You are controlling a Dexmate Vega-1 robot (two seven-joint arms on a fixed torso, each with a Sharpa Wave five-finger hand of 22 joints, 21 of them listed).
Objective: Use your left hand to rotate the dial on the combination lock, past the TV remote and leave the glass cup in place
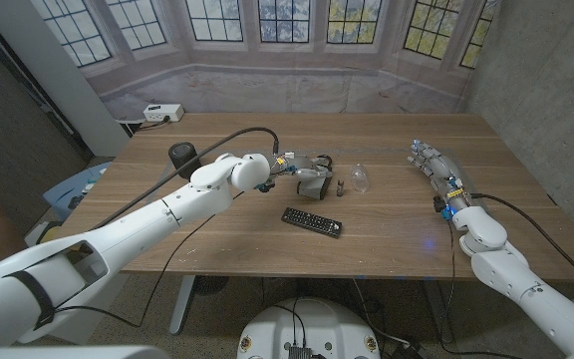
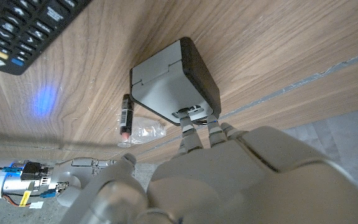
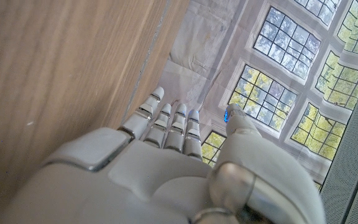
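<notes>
1. Combination lock (image 1: 312,183), a grey-and-black block, is seen just beyond the TV remote (image 1: 312,220), on the far side of it from the robot, with the left hand (image 1: 289,168) right against its left flank.
2. Trouble nearest in: the remote (image 2: 23,28) lies close in front of the lock (image 2: 176,81), and it could be swept aside if the forearm is dropped or the wrist swung wide during the turn.
3. Trouble at the lock itself: the dial is not shown in any view, so contact cannot be confirmed; the whole block is likely to be skidded across the wood rather than the dial turned.
4. Trouble further out: the glass cup (image 1: 360,177) stands right of the lock and slightly beyond, with a small dark cylinder (image 1: 340,190) between; either could be knocked by a pushed lock.
5. Left hand pose: fingertips (image 2: 188,134) are seen touching the lock's near edge, nothing being lifted; the hand is open.
6. Right hand (image 1: 432,163), well right of the lock, is held open, fingers (image 3: 166,121) straight, nothing gripped.
</notes>
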